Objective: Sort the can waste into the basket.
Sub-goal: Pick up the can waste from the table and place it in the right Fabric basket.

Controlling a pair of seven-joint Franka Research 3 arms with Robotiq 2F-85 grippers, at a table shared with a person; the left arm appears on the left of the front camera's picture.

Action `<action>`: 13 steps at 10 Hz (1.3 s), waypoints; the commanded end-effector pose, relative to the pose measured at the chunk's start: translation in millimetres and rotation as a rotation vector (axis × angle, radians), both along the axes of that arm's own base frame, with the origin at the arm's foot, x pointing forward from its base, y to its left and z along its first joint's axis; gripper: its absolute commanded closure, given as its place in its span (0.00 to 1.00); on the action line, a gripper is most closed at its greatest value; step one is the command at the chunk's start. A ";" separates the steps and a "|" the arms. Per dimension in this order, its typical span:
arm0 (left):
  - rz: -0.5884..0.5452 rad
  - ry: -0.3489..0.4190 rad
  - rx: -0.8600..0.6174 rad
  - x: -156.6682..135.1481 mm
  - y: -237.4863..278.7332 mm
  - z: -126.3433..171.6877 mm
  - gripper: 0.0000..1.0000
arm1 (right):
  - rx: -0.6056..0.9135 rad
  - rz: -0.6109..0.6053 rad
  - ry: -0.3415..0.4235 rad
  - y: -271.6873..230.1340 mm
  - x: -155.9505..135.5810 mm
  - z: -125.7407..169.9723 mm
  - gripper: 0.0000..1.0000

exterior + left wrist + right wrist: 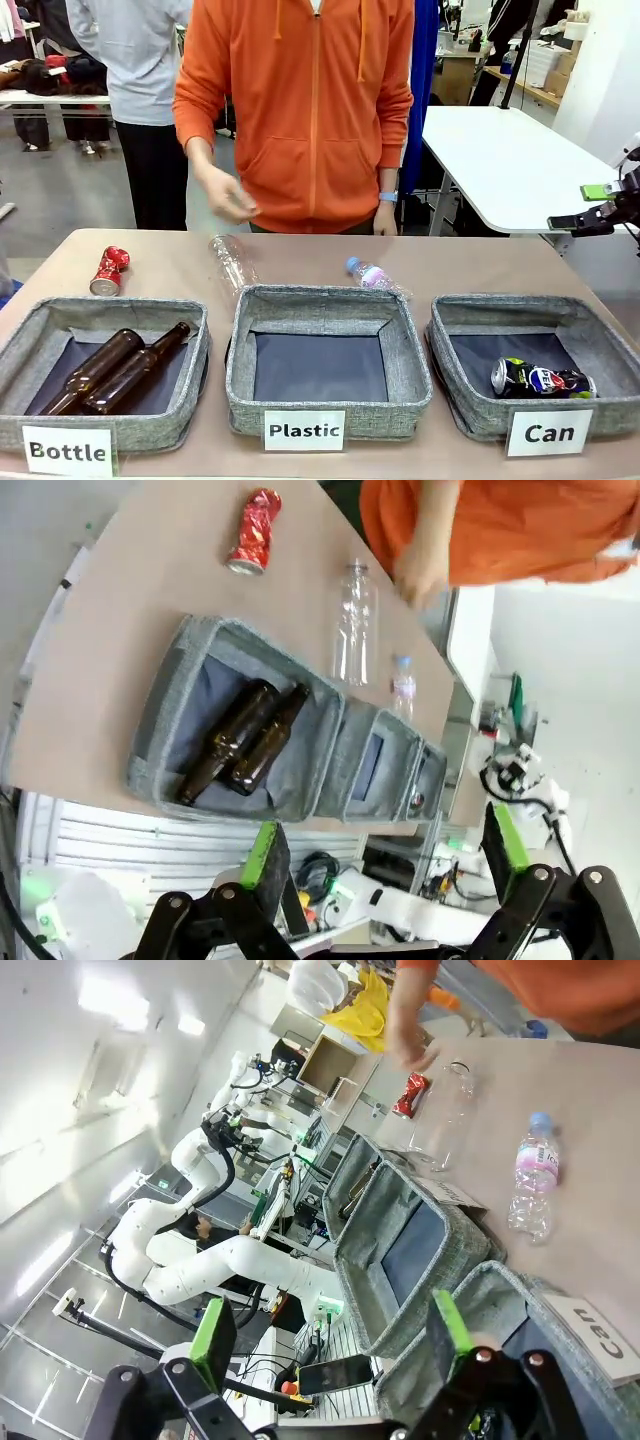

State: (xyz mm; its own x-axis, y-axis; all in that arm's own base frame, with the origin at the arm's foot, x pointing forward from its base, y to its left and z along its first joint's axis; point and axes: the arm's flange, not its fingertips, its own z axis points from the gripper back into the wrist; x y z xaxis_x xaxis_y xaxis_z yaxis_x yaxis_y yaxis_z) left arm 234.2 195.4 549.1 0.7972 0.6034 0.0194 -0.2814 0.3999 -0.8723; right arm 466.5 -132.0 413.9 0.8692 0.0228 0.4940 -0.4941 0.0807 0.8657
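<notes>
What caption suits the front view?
Dark can lies in the Can basket; red can lies on the table, far left.

The red can (108,270) lies on bare bench (480,265) behind the "Bottle" basket (110,305), with open surface all round it. The clear plastic bottle (232,262) lies apart to its right, and the person's hand (230,198) hangs above that bottle. The "Can" basket (520,303) is open on top. 1 dark can (540,380) fills its front right, leaving the lining's left and back free. A small pink-labelled bottle (370,273) lies just behind the "Plastic" basket (320,295).
</notes>
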 end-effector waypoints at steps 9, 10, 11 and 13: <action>-0.472 0.240 -0.134 86.5 -141.7 -116.1 0.00 | -0.006 0.015 -0.019 -3.0 1.0 2.9 0.00; -0.472 0.240 -0.134 86.5 -141.7 -116.1 0.00 | -0.006 0.015 -0.019 -3.0 1.0 2.9 0.00; -0.472 0.240 -0.134 86.5 -141.7 -116.1 0.00 | -0.006 0.015 -0.019 -3.0 1.0 2.9 0.00; -0.472 0.240 -0.134 86.5 -141.7 -116.1 0.00 | -0.006 0.015 -0.019 -3.0 1.0 2.9 0.00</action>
